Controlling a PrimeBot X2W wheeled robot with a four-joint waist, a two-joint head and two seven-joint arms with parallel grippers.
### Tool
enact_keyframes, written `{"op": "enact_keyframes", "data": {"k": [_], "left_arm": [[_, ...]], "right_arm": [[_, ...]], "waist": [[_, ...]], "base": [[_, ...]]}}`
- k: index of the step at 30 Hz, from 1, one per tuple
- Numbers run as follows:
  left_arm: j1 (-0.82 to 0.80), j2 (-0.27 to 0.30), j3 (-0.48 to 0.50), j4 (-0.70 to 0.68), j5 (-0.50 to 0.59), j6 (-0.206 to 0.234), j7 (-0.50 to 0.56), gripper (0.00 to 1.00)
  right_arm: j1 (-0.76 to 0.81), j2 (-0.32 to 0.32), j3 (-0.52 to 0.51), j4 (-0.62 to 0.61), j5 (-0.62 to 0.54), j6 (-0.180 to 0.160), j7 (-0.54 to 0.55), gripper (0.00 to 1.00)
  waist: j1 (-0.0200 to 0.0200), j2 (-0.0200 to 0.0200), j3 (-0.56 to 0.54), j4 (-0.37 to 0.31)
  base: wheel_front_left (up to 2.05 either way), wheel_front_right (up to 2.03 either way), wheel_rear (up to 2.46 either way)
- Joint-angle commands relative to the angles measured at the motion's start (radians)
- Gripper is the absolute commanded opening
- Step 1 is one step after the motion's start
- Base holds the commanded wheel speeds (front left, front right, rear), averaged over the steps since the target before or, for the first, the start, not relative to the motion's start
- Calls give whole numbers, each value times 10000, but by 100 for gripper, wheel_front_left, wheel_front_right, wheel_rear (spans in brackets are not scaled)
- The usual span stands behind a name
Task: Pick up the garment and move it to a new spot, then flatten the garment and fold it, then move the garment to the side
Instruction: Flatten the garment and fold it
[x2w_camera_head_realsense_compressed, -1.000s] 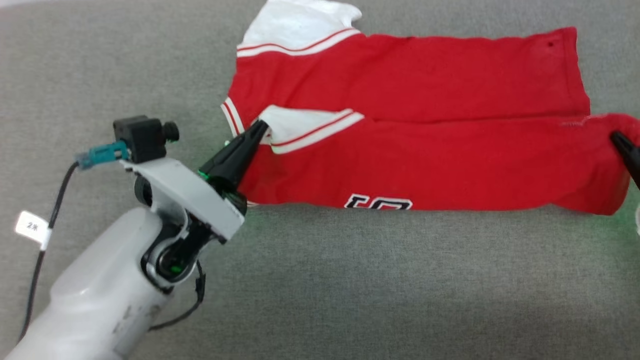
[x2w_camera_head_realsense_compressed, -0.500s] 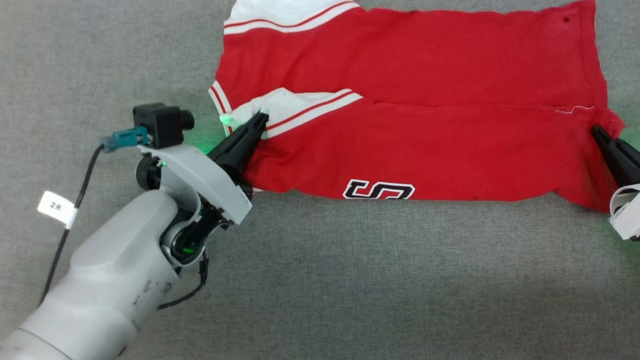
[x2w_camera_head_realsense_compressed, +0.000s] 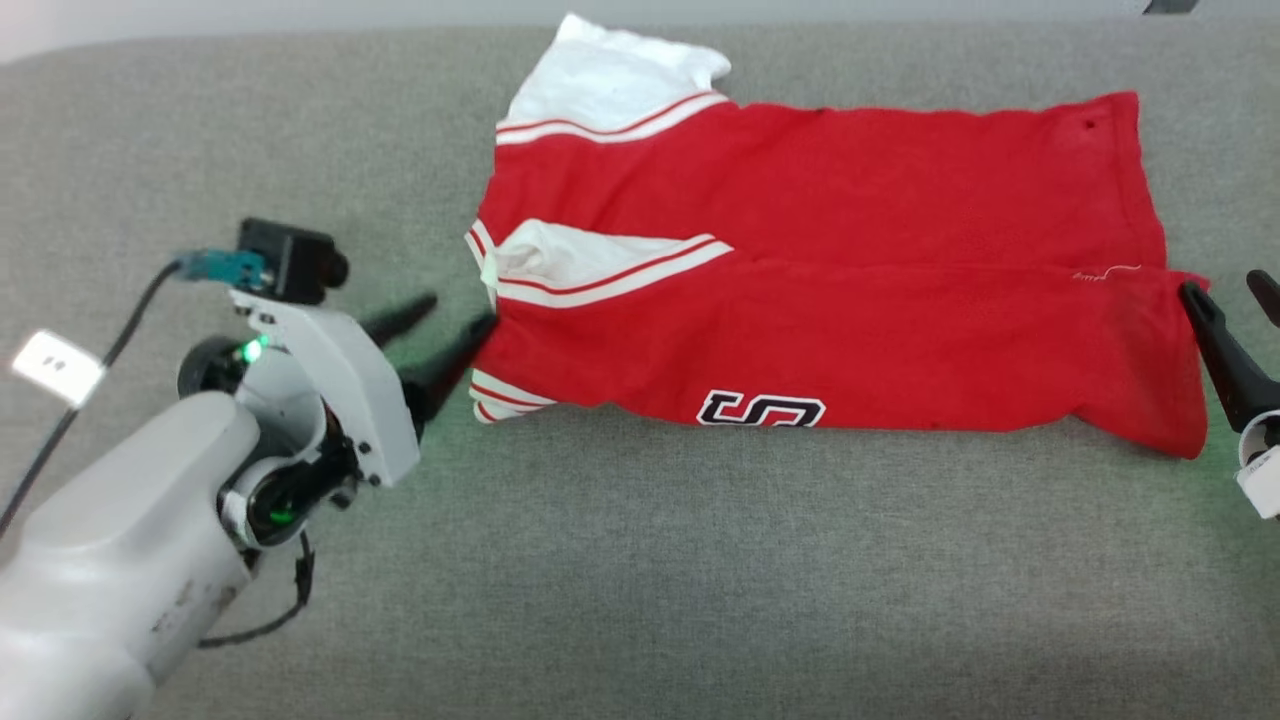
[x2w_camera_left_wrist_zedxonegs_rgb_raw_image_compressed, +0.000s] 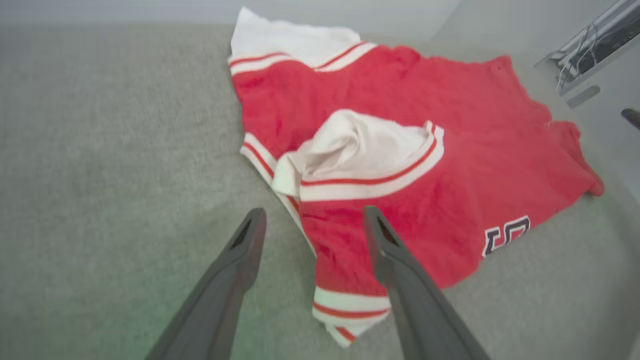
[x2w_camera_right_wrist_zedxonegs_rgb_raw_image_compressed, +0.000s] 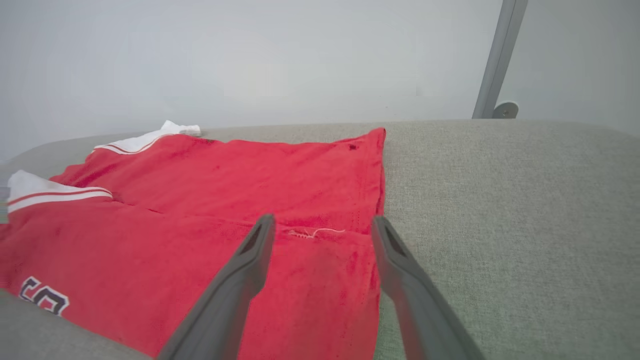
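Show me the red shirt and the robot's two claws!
garment (x2w_camera_head_realsense_compressed: 830, 330): head view, on the near red fold.
left gripper (x2w_camera_head_realsense_compressed: 461, 310): head view, midway between its open fingertips.
right gripper (x2w_camera_head_realsense_compressed: 1220, 282): head view, midway between its open fingertips.

I work in what looks like a bare lab: grey cloth-covered bench (x2w_camera_head_realsense_compressed: 640, 600), blank pale wall (x2w_camera_right_wrist_zedxonegs_rgb_raw_image_compressed: 250, 60) behind it, metal post (x2w_camera_right_wrist_zedxonegs_rgb_raw_image_compressed: 498, 55) rising past its far edge.
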Motion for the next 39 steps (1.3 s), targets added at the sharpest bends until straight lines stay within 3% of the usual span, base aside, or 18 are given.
{"op": "enact_keyframes", "data": {"k": [1, 5, 9, 16, 17, 18, 19, 20, 24, 32, 36, 39], "left_arm": [[33, 107, -126, -171, -277, 243, 597, 100], [70, 422, -562, -803, -952, 1092, 2857, 100], [93, 463, -501, -1112, -1653, 1691, 3861, 100], [127, 375, -541, -715, -2128, 1818, 4553, 100], [117, 342, -558, -594, -2152, 1812, 4603, 86], [113, 294, -561, -505, -2190, 1787, 4646, 41], [110, 248, -576, -438, -2193, 1740, 4670, 13], [122, 209, -567, -391, -2223, 1686, 4664, 0], [152, 33, -576, -312, -2170, 1475, 4520, 0], [106, -151, -663, -436, -1851, 1317, 4231, 0], [89, -309, -695, -568, -1729, 1275, 4041, 0], [49, -463, -715, -614, -1601, 1250, 3880, 0]], "right_arm": [[141, -31, -53, -100, -12, -16, -59, 100], [188, 61, -66, -417, -262, -16, -50, 100], [117, 181, -114, -749, -497, -16, 27, 100], [228, 175, -331, -1127, -776, -16, 198, 100], [257, 152, -370, -1166, -809, -16, 211, 100], [298, 122, -403, -1201, -840, -16, 266, 100], [334, 81, -418, -1249, -909, -16, 347, 100], [346, 25, -407, -1315, -973, -16, 470, 100], [320, -337, -59, -1586, -1188, -16, 1543, 100], [-443, -1075, 1065, -1854, -1409, -16, 5368, 100], [-843, -839, 1037, -1440, -1325, -16, 6685, 100], [-1087, -625, 970, -946, -1545, -18, 7049, 100]], "waist": [[0, 0, -255, 9], [0, 0, -225, -207], [0, 0, -70, -546], [0, 0, 233, -1091], [0, 0, 258, -1132], [0, 0, 274, -1164], [0, 0, 286, -1186], [0, 0, 296, -1199], [0, 0, 306, -1126], [0, 0, 479, -685], [0, 0, 622, -436], [0, 0, 702, -259]], "base": [[0, 0, 0], [0, 0, 0], [0, 0, 0], [0, 0, 0], [0, 0, 0], [0, 0, 0], [0, 0, 0], [0, 0, 0], [0, 0, 0], [0, 0, 0], [0, 0, 0], [0, 0, 0]]}}
